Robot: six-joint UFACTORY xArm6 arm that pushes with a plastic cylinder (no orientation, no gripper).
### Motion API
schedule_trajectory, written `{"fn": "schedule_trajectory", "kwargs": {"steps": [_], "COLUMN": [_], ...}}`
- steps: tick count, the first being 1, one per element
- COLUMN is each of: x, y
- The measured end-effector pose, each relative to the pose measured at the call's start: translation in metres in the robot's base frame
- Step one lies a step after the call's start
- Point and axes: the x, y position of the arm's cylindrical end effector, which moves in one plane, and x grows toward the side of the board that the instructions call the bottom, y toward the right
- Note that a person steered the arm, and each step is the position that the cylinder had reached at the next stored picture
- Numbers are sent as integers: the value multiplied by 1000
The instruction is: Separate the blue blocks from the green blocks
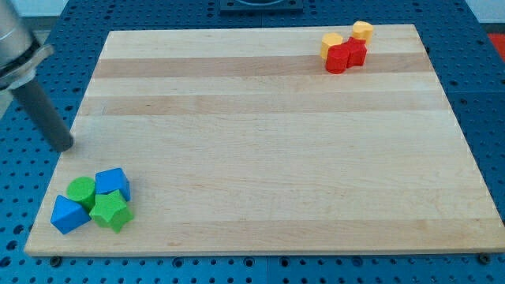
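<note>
Four blocks cluster at the view's bottom left of the wooden board. A blue cube-like block touches a green round block. A green star-shaped block lies below them, and a blue angular block sits at the cluster's left. The blocks touch one another. My tip is at the board's left edge, above and left of the cluster, apart from every block.
Two yellow blocks and two red blocks cluster at the board's top right. The board rests on a blue perforated table.
</note>
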Motion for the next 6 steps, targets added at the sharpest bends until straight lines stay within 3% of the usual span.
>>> {"fn": "schedule_trajectory", "kwargs": {"steps": [2,3,6], "x": [28,97,113], "y": [0,0,8]}}
